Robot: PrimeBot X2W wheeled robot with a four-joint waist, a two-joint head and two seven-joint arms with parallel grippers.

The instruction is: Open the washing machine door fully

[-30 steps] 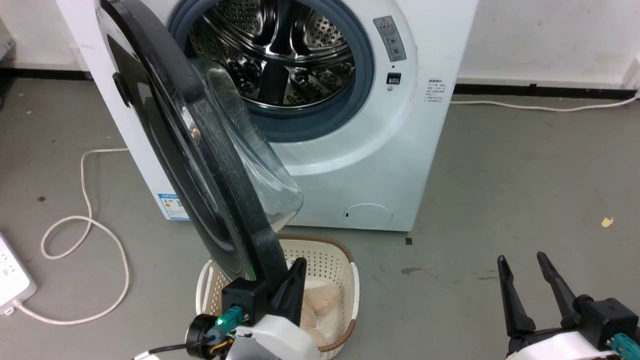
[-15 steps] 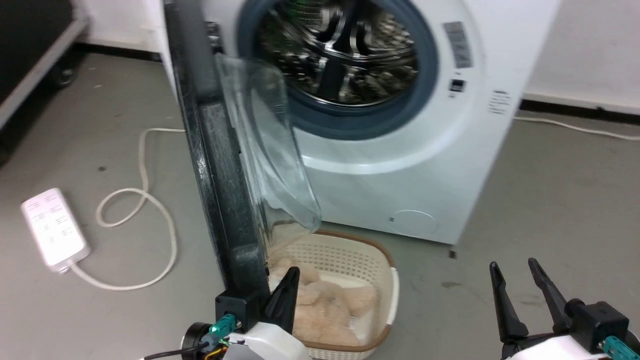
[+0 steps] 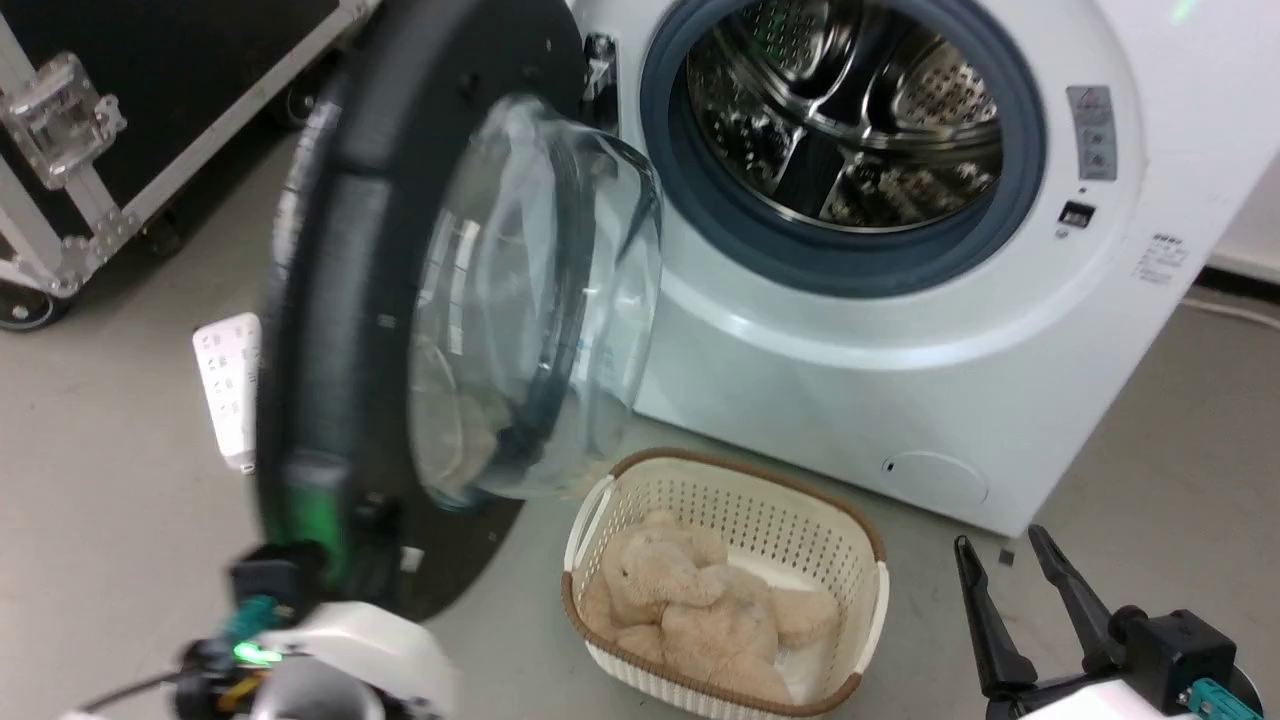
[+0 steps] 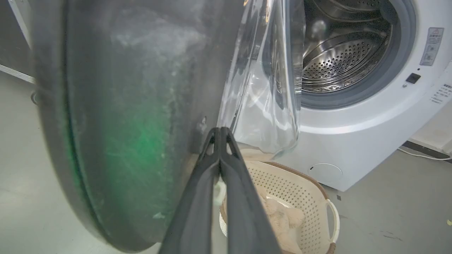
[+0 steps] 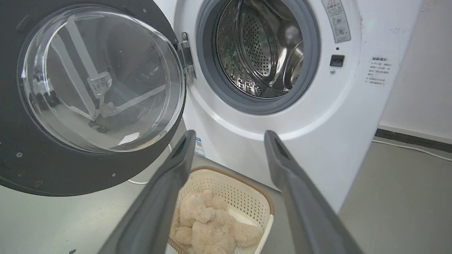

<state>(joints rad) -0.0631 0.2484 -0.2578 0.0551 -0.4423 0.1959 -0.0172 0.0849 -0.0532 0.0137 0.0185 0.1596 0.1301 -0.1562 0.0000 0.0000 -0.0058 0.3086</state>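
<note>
- While its drum opening lies uncovered, the white washing machine [image 3: 900, 400] stands on the grey floor, and the steel drum [image 3: 850, 120] shows inside the blue-grey rubber ring [image 3: 720, 230].
- The washing machine door [image 3: 340, 300] stands wide open on its hinge at the left side of the opening. It is turned well away from the machine's front, and its clear domed bowl [image 3: 530, 300] bulges toward the machine and the basket.
- A black case with metal edging [image 3: 180, 50] stands behind the door at the upper left of the head view.
- A cream perforated basket with a brown rim [image 3: 740, 510] sits on the floor in front of the machine, just right of the door's lower edge. A beige plush toy [image 3: 690, 600] lies in it.
- The right gripper [image 3: 998, 537] hangs at the lower right, apart from everything. Its fingers are spread and hold nothing.
- The left gripper [image 4: 219, 131] has its fingers pressed together with nothing between them. The tips are at the door's inner face beside the bowl, and whether they touch it I cannot tell.
- A white power strip [image 3: 228, 380] lies on the floor left of the door.
</note>
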